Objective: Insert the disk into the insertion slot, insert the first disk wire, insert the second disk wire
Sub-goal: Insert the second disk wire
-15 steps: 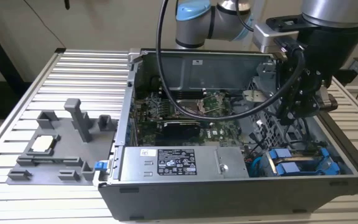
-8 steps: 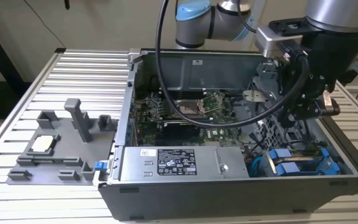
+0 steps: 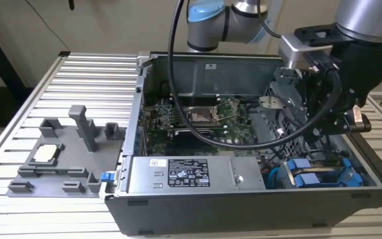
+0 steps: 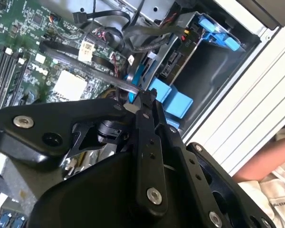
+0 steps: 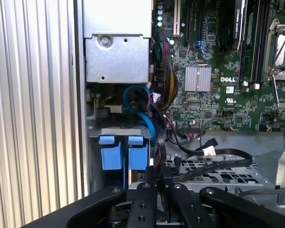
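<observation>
The disk sits in its slot at the front corner of the open computer case (image 3: 244, 211), on the exterior view's right, and its bright blue carrier (image 3: 314, 177) shows there. The carrier's two blue tabs (image 5: 123, 153) face out of the bay in both wrist views (image 4: 173, 99). My gripper (image 5: 157, 184) hangs just above that bay, its black fingers pressed together. A black disk wire (image 5: 145, 118) loops from the board side down to the fingertips (image 4: 143, 99). They appear shut on its end, which is hidden between them. The arm's wrist (image 3: 350, 64) stands over the case.
A black wire with a loose plug (image 5: 211, 142) lies across the perforated drive cage (image 5: 218, 173). The power supply (image 3: 187, 172) and the motherboard (image 3: 198, 119) take up most of the case. A grey fixture tray (image 3: 58, 159) lies on the slatted table. A person's arm (image 4: 261, 166) is beside the case.
</observation>
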`<state>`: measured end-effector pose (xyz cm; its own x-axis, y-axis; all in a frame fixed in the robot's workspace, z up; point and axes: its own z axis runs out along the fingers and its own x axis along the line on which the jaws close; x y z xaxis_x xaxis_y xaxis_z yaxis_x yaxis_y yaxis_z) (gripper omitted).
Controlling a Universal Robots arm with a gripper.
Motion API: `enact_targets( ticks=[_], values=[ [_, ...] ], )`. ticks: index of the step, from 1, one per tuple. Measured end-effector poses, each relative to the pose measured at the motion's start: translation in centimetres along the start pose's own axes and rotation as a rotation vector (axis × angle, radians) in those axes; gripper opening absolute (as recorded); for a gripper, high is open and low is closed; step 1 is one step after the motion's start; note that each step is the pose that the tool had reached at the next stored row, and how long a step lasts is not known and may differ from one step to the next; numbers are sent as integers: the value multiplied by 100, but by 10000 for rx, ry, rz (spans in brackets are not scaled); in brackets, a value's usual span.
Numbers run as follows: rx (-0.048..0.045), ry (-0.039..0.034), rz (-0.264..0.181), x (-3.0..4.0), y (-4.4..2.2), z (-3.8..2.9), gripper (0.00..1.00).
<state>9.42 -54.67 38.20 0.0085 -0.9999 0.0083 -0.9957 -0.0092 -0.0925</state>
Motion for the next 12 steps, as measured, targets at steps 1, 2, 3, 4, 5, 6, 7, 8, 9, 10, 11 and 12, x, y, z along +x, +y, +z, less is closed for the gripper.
enact_targets(
  ticks=[1,2,3,4,5,6,7,8,9,10,11,12],
  values=[
    [-5,-7,1,10,-18,7,16],
    [-12,-13,1,22,-37,15,16],
    [-21,-21,2,36,-57,25,16],
    [-29,-27,3,51,-78,34,16],
    [-39,-32,3,68,-98,44,16],
    [-50,-38,3,86,-118,55,16],
    [-63,-46,4,108,-139,66,16],
    [-75,-54,4,132,-158,76,16],
    [-87,-61,5,155,-174,85,16],
    [-100,-70,6,180,-191,96,16],
    [-117,-77,6,201,-210,108,16],
    [-141,-80,7,218,-233,119,16]
  ],
)
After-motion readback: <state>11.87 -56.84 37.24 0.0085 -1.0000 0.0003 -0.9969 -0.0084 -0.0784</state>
